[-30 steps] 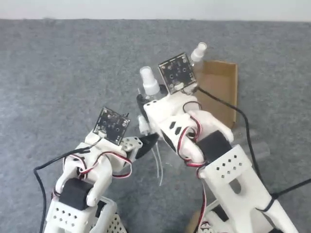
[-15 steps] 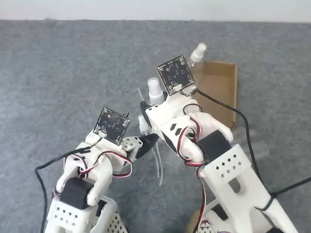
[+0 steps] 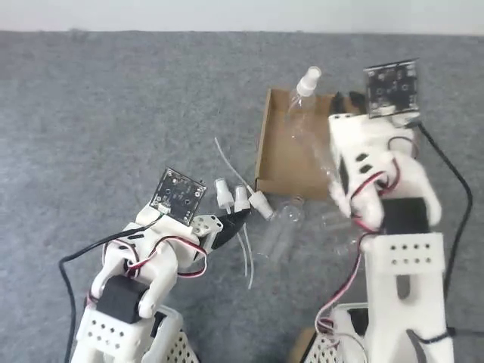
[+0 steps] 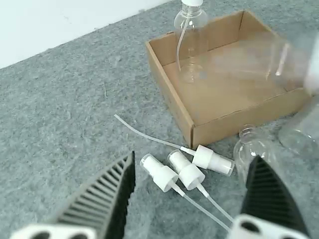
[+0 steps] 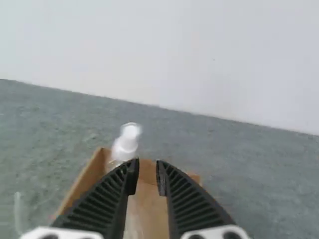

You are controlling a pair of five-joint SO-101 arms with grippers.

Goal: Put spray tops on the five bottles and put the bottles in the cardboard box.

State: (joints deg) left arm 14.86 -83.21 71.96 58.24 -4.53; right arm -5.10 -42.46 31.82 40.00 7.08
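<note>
Wears white printed plastic over the left arm (image 3: 113,261) and the right arm (image 3: 363,151), with perforated base plates (image 3: 401,253). Carries black servo blocks (image 3: 119,301) at the joints, looped red-and-white wires (image 3: 291,227), and a black cable (image 3: 61,266) trailing off each side. Bears a dark square camera board (image 3: 180,197) on each wrist. Ends, at the left gripper (image 4: 193,159), in black ribbed fingers (image 4: 107,194).

One box (image 4: 169,79). Three loose spray tops (image 4: 187,173) lie just ahead of the left end effector (image 4: 194,157). One capped bottle (image 4: 190,30) stands in the box, and one blurred bottle (image 4: 249,55) shows over it. At least two open bottles (image 4: 251,149) lie beside the box; their full count is unclear.
</note>
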